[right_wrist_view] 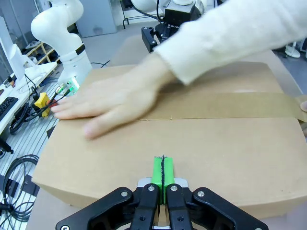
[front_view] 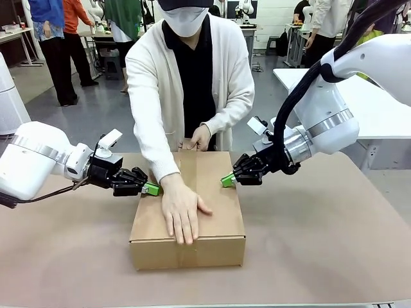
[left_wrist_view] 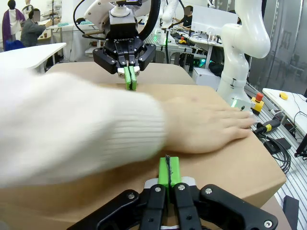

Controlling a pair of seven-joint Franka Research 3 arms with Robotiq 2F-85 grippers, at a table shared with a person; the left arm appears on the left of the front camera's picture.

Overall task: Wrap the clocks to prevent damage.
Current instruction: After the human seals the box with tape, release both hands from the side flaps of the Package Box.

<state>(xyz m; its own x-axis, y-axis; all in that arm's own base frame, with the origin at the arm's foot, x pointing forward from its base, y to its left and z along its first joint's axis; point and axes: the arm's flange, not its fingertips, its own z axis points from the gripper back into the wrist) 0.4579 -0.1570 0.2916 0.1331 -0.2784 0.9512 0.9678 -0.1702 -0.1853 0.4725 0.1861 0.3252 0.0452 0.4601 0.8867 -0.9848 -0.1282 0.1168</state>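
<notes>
A: Status, left to right?

B: My left gripper [front_view: 151, 188] is at the box's [front_view: 218, 224] left side, green pads pressed together with nothing between them, tips against the top edge. The left wrist view confirms it: pads [left_wrist_view: 169, 171] together, resting at the lid.

A: Centre?

B: The box sits mid-table [front_view: 321, 256], flaps down. A strip of tape [right_wrist_view: 225, 105] runs along the lid seam. The person's hand [front_view: 181, 208] lies flat on the lid, smoothing the tape toward my side. Their other hand [front_view: 200, 137] is at the far edge of the box, holding the tape end. I see no clocks; I judge they are inside.

A: Right?

B: My right gripper [front_view: 228, 180] mirrors the left: pads pressed together, empty, tips against the right top edge.

A: Step in hand?

B: Sealing, as I judge it. Both grippers brace the box while the person tapes.

A: Next move?

B: Hold both arms steady, with even inward pressure, so the box cannot slide. Retract only once the hand lifts clear.
</notes>
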